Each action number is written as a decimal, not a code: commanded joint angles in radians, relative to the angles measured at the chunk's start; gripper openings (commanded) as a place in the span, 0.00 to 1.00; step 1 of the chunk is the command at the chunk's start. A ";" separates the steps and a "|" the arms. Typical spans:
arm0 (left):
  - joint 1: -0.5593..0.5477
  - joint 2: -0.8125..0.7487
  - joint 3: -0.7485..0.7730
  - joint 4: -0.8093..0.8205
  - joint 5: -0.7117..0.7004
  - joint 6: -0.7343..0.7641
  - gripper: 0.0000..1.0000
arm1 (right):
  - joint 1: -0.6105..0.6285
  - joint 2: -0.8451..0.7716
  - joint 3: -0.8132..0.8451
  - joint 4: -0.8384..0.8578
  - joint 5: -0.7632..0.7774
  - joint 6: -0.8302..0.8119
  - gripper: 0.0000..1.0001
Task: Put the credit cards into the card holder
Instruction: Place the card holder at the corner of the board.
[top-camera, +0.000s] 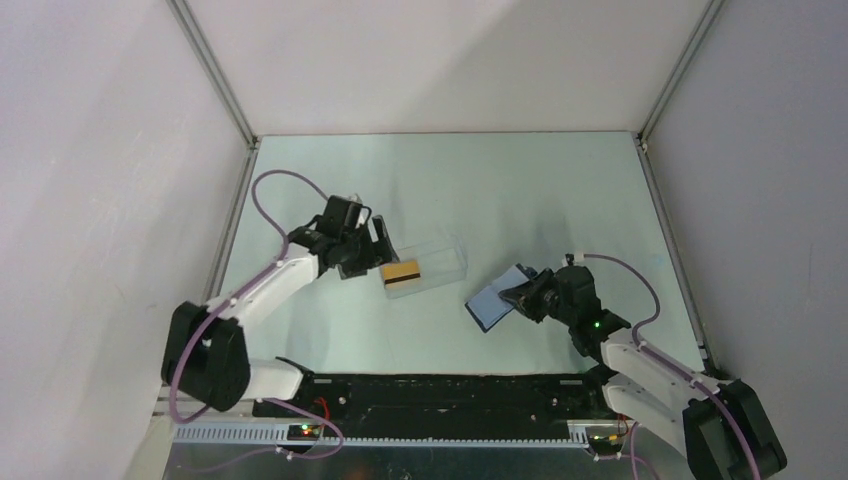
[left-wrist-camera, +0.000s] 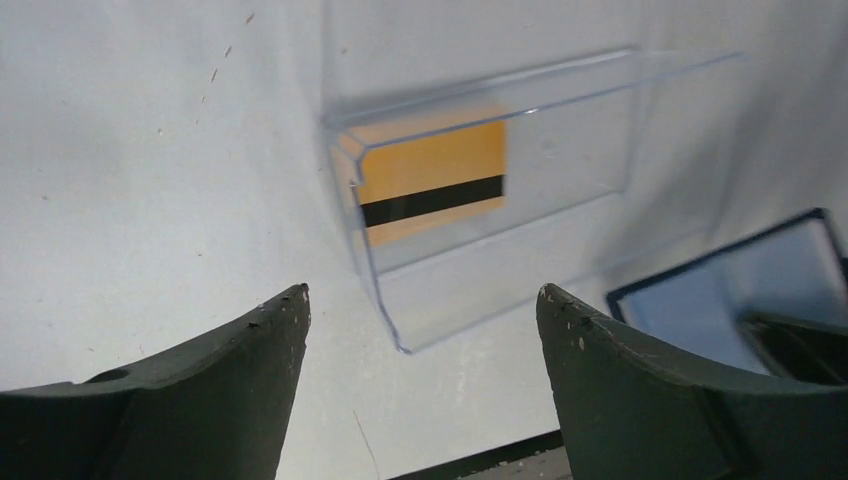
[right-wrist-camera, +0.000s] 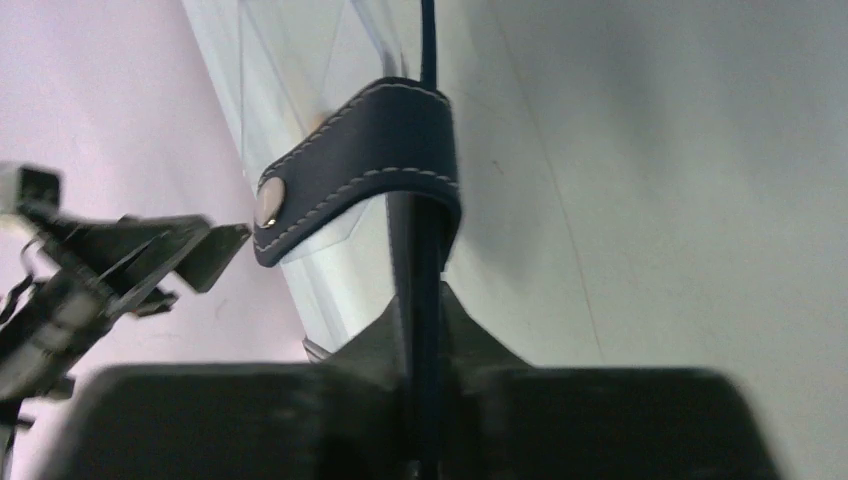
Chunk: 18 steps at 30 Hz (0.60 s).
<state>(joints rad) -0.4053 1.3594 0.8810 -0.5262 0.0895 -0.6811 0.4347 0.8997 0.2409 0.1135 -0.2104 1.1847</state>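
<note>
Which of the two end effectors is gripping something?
The right end effector, shut on the navy card holder; the left end effector is open and empty near the clear tray.

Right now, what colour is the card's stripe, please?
Dark brown-black stripe on the gold card; the left wrist view shows it best.

One card holder (top-camera: 492, 303), one clear tray (top-camera: 446, 257), one visible credit card (top-camera: 401, 274), and two robot arms (top-camera: 270, 285) (top-camera: 640, 362).

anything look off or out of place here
Nothing spilled or damaged. The card holder is clamped in the right hand, its snap tab hanging unfastened; one credit card sits in the clear tray.
</note>
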 joint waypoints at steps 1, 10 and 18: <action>0.001 -0.105 0.072 -0.063 0.003 0.046 0.88 | 0.038 -0.046 -0.019 -0.034 0.141 0.118 0.22; -0.002 -0.185 0.100 -0.109 0.042 0.044 0.88 | 0.106 -0.164 0.016 -0.308 0.140 0.256 0.86; -0.033 -0.198 0.095 -0.127 0.049 0.045 0.88 | 0.175 -0.345 0.086 -0.643 0.154 0.405 0.96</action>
<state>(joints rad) -0.4202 1.1885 0.9581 -0.6395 0.1177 -0.6540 0.5808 0.6346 0.2630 -0.3130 -0.0879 1.4811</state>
